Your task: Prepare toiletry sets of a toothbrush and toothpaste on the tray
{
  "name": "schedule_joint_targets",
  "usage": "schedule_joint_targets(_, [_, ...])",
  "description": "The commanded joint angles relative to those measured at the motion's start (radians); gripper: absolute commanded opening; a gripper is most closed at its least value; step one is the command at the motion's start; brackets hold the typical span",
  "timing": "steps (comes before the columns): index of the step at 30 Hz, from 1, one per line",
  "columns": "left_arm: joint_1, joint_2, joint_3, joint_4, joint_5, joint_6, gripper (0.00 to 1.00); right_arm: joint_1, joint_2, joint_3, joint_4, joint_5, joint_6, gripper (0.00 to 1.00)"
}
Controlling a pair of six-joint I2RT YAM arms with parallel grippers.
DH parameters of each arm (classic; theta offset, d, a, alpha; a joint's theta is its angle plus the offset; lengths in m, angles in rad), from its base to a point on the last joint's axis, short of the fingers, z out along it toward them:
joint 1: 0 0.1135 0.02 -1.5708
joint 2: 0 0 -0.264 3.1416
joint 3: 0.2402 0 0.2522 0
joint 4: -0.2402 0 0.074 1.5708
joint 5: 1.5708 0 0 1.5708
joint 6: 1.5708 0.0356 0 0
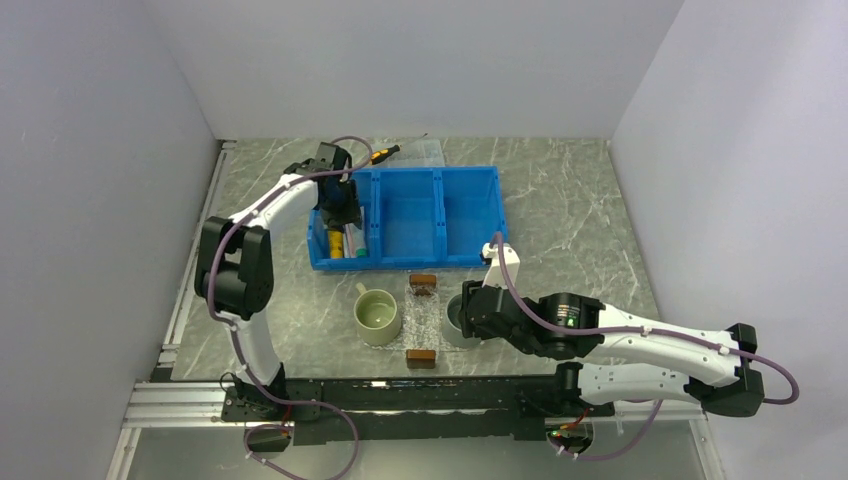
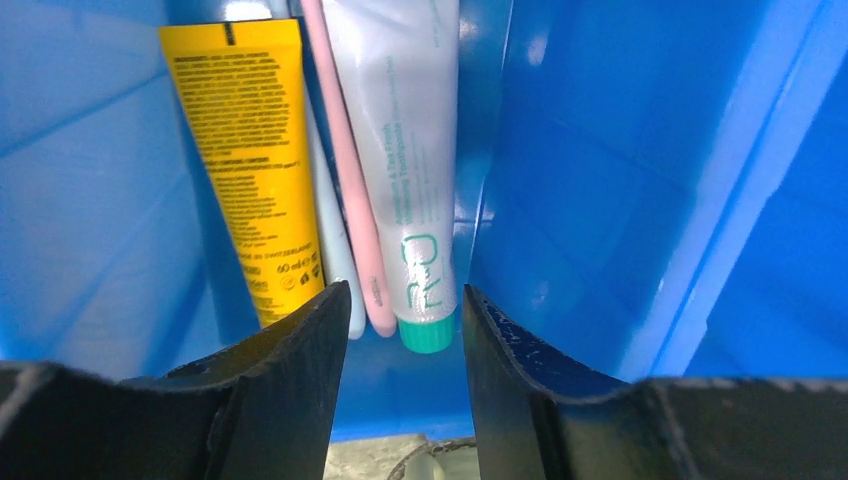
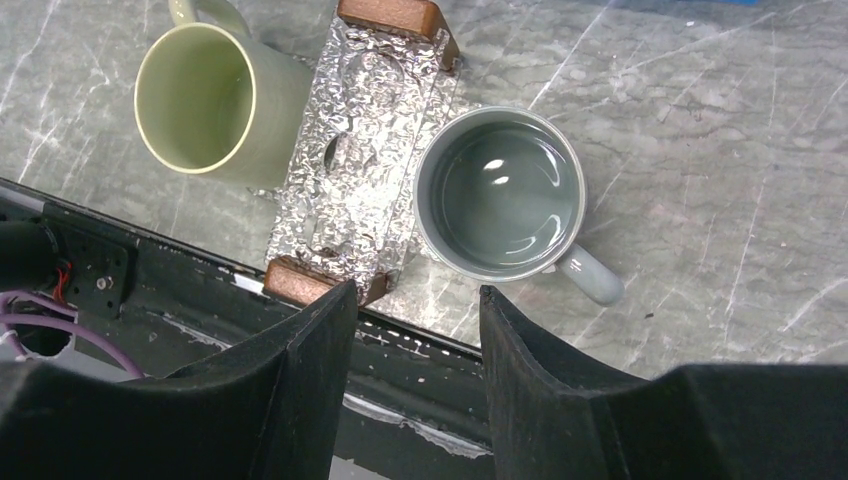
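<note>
One yellow tube, the toothbrush and the toothpaste were found laid side by side in the blue bin, the toothpaste run from frame top down to its green cap at lower centre, just ahead of the gap between the half-spread left fingers, by which nothing was seen gripped.

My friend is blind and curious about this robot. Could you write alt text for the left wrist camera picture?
The left gripper, its black fingers apart, sits inside a blue bin, pointed at a white toothpaste tube with a green cap. A thin pink toothbrush and a yellow tube lie right beside it.
</note>
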Motion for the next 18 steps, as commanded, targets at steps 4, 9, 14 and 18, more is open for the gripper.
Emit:
schedule_joint_targets(4, [-0.001, 0.089, 0.054, 0.040, 0.077, -0.014, 0.50, 0.001, -0.010, 0.008, -0.004, 0.026, -0.006, 0.51])
schedule_joint_targets(9, [0.000, 0.131, 0.060, 0.058, 0.113, -0.013, 0.50, 0.001, -0.019, -0.005, -0.011, 0.015, 0.007, 0.51])
schedule_joint_targets(14, [-0.001, 0.173, 0.095, 0.030, 0.108, -0.001, 0.51, 0.001, -0.027, -0.013, -0.011, 0.012, 0.017, 0.51])
schedule_joint_targets(18, [-0.001, 0.187, 0.103, 0.026, 0.109, 0.007, 0.50, 0.001, -0.028, -0.016, -0.009, 0.010, 0.019, 0.51])
